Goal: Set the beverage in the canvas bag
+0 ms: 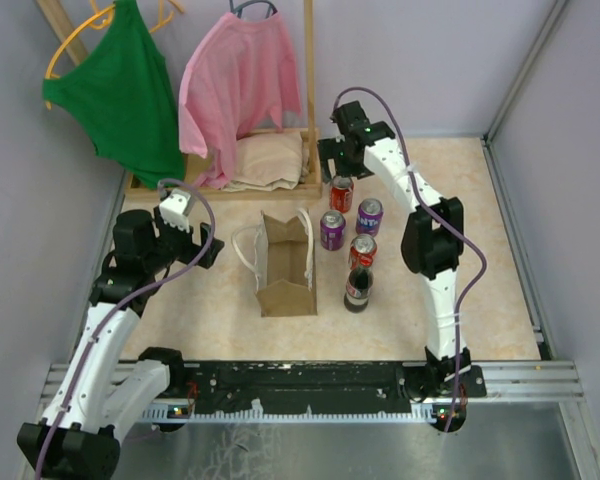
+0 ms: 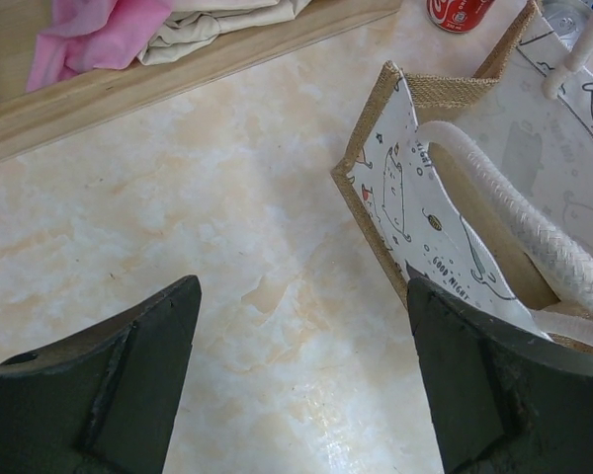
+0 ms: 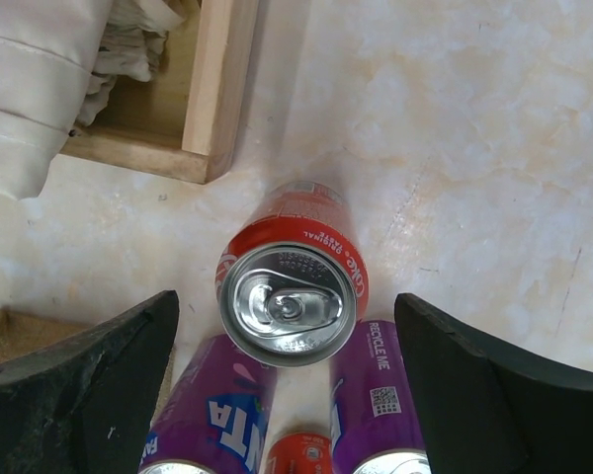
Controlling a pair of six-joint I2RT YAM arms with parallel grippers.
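Round metal beverage can (image 3: 292, 296), boxy woven canvas bag (image 2: 445, 91), left fingers (image 2: 99, 395) and right fingers (image 3: 79, 395) spread, empty

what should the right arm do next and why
Probably lower the right gripper straight down around the upright red soda can. Its jaws stand open with the can centred between them, not yet held. Keep the descent vertical, since two purple soda cans stand close on the can's near side.

The left arm (image 1: 95, 350) and right arm (image 1: 440, 295) are wearing white shells over black joints, purple cables (image 1: 366, 91) trailing along both
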